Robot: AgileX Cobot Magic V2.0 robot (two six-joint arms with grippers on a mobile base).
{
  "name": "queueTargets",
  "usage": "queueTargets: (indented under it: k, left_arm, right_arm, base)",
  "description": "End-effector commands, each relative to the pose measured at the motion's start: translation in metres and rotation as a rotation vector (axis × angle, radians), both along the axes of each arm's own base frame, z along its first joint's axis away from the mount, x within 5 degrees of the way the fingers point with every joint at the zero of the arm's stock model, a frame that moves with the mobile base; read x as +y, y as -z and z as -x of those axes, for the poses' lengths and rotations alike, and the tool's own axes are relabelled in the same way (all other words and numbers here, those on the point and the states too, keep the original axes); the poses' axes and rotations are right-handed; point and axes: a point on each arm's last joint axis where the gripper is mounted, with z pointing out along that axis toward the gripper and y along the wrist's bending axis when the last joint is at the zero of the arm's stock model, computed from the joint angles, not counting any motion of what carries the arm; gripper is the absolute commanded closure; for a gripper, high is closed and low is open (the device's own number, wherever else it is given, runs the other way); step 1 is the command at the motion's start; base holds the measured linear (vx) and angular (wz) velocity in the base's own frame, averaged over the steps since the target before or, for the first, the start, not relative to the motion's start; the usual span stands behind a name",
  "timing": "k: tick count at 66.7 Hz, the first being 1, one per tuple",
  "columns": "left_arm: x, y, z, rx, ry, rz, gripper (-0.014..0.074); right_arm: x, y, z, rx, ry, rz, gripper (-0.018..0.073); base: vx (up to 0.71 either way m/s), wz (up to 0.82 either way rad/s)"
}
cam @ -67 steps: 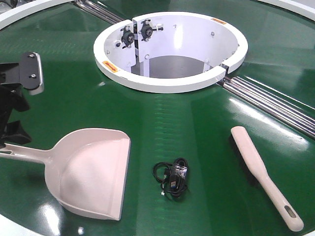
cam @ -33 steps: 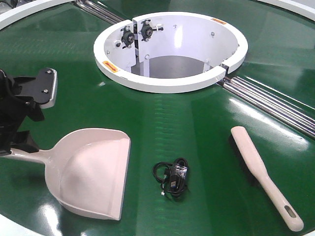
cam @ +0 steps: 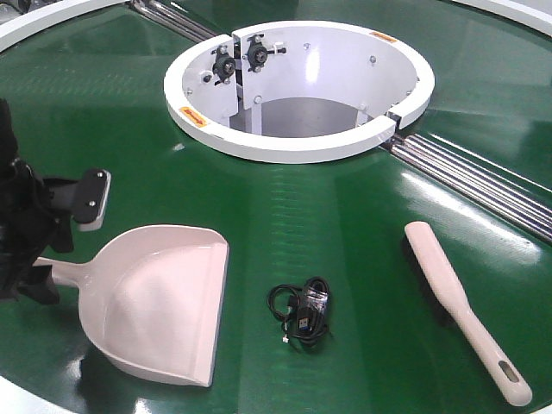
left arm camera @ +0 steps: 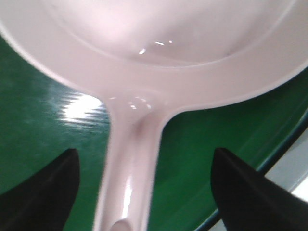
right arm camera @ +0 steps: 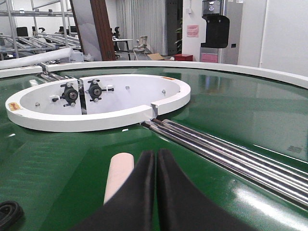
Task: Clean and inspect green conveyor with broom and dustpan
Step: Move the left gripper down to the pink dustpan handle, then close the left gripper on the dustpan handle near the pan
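1. The wide beige-pink plastic dustpan (cam: 164, 302) lies flat near the near-left edge of the glossy dark-green conveyor (cam: 345, 207). Its handle points at the left edge and its mouth faces right.
2. The left gripper (cam: 62, 246) is above that handle. In the left wrist view the handle runs straight up between the two black fingertips (left arm camera: 53, 187), with green belt showing on both sides. The jaws are wide open and not touching. My judgement: the axis is square to the jaws, so going lower and closing is all that is left.
3. A small coil of black cable (cam: 302, 315) sits mid-belt by the near edge, between pan and brush.
4. The long flat beige plastic broom (cam: 461, 310) lies near the right edge, handle end nearest. The right gripper (right arm camera: 155, 166) has its jaws pressed together on nothing, with the brush's far tip just to its left. It is the nearer arm for the broom.
5. Beyond are the white ring-shaped opening (cam: 297, 86) and the steel rollers (cam: 483, 181).
6. Compared with a second ago, the left gripper has come down toward the handle and is still above it. Pan, cable and broom are unmoved.
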Motion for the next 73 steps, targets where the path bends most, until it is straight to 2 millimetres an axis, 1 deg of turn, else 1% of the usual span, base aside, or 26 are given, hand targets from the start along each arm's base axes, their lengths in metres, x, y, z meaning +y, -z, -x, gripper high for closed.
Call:
queueTargets:
  k: [1, 15, 29, 56, 63, 69, 73]
  left_arm:
    - [-0.004, -0.012, 0.003, -0.068, 0.019, 0.016, 0.0074]
    - [-0.004, -0.010, -0.007, -0.164, 0.014, 0.022, 0.0077]
    - [-0.005, 0.000, -0.009, -0.124, 0.026, 0.017, 0.0107]
    - [-0.005, 0.020, -0.011, -0.010, 0.045, 0.007, 0.0207]
    - [-0.005, 0.023, -0.011, 0.007, 0.046, 0.006, 0.0272]
    - [-0.005, 0.023, -0.011, 0.011, 0.045, 0.006, 0.0376]
    - [-0.005, 0.023, -0.010, 0.016, 0.044, 0.006, 0.0464]
  right_arm:
    - [0.000, -0.001, 0.001, -0.072, 0.002, 0.014, 0.0569]
    - [0.000, -0.001, 0.001, -0.072, 0.002, 0.014, 0.0569]
    - [0.000, -0.001, 0.001, -0.072, 0.002, 0.014, 0.0569]
    - [0.000, -0.001, 0.001, -0.072, 0.002, 0.014, 0.0569]
    - [0.000, -0.001, 0.001, -0.072, 0.002, 0.014, 0.0569]
    - [0.000, -0.001, 0.001, -0.072, 0.002, 0.014, 0.0569]
    - [0.000, -0.001, 0.001, -0.072, 0.002, 0.014, 0.0569]
  base:
    - [0.00, 0.00]
    - [0.00, 0.00]
    - [0.00, 0.00]
    - [0.00, 0.00]
    - [0.00, 0.00]
    - [0.00, 0.00]
    - [0.00, 0.00]
